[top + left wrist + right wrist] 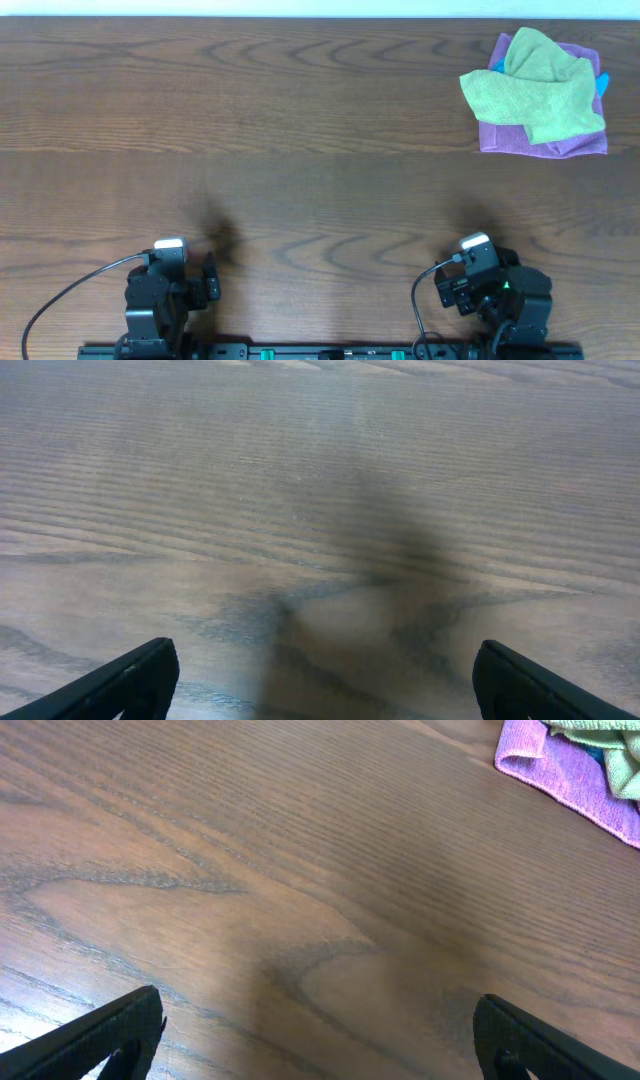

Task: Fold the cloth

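Left gripper, lower left of the overhead frame: jaws wide apart above the bare wooden surface. Right gripper, lower right: jaws likewise wide apart, gripping nothing. Both stand well apart from the pile at the upper right. There the cloth, bright green and crumpled, lies on a purple cloth. A blue edge shows beside them.
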Robot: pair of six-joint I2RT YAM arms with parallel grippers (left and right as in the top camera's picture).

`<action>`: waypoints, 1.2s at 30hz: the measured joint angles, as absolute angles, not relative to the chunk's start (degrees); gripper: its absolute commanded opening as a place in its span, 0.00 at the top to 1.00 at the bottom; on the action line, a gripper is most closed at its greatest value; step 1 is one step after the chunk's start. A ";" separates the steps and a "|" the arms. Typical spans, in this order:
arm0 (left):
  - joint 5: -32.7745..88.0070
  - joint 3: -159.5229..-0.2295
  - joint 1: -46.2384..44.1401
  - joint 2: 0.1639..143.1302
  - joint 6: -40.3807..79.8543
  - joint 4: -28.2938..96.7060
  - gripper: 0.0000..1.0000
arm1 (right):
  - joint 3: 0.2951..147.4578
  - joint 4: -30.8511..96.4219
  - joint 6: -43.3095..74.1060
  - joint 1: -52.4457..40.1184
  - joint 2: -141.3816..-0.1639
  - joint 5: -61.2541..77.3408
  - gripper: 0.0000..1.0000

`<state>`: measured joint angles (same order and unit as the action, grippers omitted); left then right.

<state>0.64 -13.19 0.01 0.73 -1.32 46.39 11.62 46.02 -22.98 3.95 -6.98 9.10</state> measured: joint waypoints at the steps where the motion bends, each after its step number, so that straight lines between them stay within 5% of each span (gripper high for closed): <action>1: 0.64 -13.19 0.01 0.73 -1.32 46.39 0.05 | 11.62 46.35 -22.98 3.95 -6.98 9.10 0.01; 36: 0.64 -13.19 0.01 0.73 -1.32 46.39 0.05 | 11.60 47.37 -22.98 3.95 -6.98 9.10 0.01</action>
<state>0.64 -13.19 0.01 0.73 -1.32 46.39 11.60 47.37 -22.98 3.95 -6.98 9.10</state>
